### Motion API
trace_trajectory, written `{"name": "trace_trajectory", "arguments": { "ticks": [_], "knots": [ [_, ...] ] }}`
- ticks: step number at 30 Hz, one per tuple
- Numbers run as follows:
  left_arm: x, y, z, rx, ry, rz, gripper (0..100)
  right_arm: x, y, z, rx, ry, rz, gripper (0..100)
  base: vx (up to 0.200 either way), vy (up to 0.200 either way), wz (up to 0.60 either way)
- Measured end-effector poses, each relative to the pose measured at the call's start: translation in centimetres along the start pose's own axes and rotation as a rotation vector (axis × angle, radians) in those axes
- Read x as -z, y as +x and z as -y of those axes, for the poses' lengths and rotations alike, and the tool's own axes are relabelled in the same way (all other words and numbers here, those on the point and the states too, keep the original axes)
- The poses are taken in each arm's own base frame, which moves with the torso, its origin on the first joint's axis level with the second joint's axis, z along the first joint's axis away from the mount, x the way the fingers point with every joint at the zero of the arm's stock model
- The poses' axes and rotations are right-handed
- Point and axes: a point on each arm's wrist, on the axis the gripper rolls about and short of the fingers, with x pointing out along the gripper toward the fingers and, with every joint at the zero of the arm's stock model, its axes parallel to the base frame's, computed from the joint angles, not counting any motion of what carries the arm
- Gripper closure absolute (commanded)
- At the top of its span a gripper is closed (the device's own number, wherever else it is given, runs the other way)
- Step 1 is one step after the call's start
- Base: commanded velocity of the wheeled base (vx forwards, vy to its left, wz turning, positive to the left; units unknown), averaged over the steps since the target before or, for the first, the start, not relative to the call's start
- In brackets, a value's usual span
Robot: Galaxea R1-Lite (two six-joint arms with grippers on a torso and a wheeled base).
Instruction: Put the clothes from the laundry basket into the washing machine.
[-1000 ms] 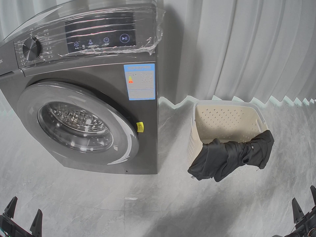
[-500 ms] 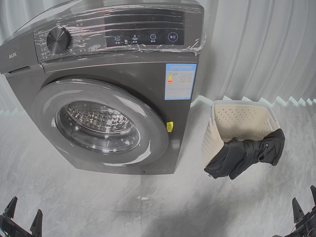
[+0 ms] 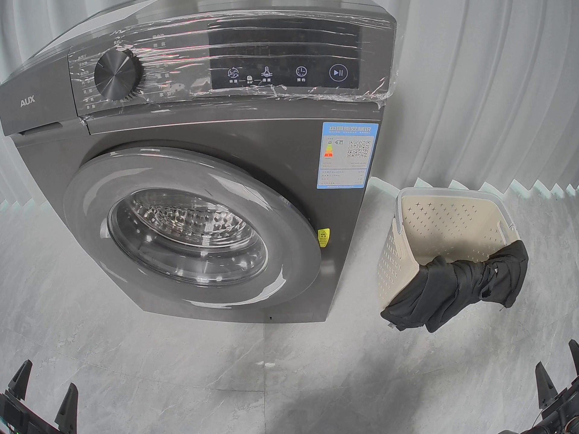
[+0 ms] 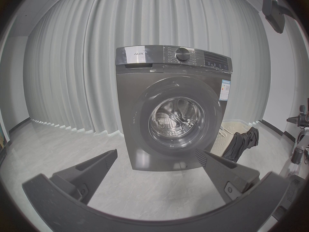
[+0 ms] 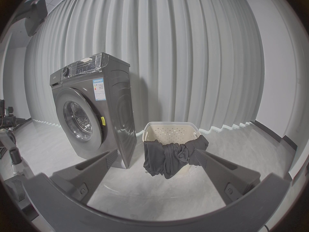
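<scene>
Draping the laundry basket [image 3: 449,224], dark clothes [image 3: 458,287] sit beside the washing machine [image 3: 199,134].

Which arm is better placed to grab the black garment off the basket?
Right, likely: the black garment hangs over the basket rim nearest the right gripper; the left gripper faces the washer door.
</scene>
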Motion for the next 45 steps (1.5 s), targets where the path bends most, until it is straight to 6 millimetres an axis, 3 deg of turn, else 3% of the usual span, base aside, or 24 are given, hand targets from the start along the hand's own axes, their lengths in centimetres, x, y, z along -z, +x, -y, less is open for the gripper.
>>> {"name": "trace_trajectory", "arguments": {
  "ticks": [15, 33, 45],
  "knots": [
    [0.0, 0.0, 0.0, -0.001, 0.0, 0.0, 0, 0.0, 0.0, 0.0, 0.001, 0.0, 0.0, 0, 0.0, 0.2, 0.0],
    [0.0, 0.0, 0.0, -0.001, 0.001, 0.0, 0, 0.0, 0.0, 0.0, 0.001, 0.0, 0.0, 0, 0.0, 0.0, 0.0],
    [0.0, 0.0, 0.0, 0.0, 0.0, 0.0, 0, 0.0, 0.0, 0.0, 0.001, 0.0, 0.0, 0, 0.0, 0.2, 0.0]
  ]
}}
